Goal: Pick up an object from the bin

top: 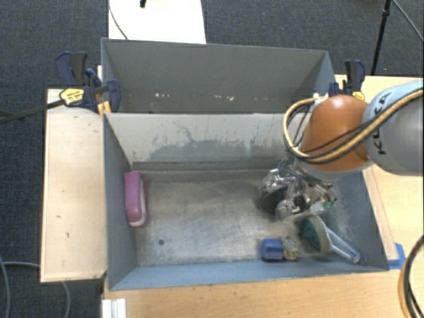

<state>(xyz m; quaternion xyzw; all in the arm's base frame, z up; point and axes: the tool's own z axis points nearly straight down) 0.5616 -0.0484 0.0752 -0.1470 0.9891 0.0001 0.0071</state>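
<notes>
My gripper [289, 194] is low in the right part of the bin, under the arm's orange cover. A small black thing [267, 202] lies right at its left side, partly hidden by the metal of the gripper; whether it is gripped I cannot tell. Just below and to the right lies a dark green round thing with a clear handle [317, 234], close to the gripper's lower end. A blue block [271, 249] with a small tan piece [290, 248] beside it rests against the bin's front wall.
A pink, oblong thing [134, 197] lies along the left wall, far from the gripper. Bare grey floor stretches between it and the gripper. The arm comes in over the right rim.
</notes>
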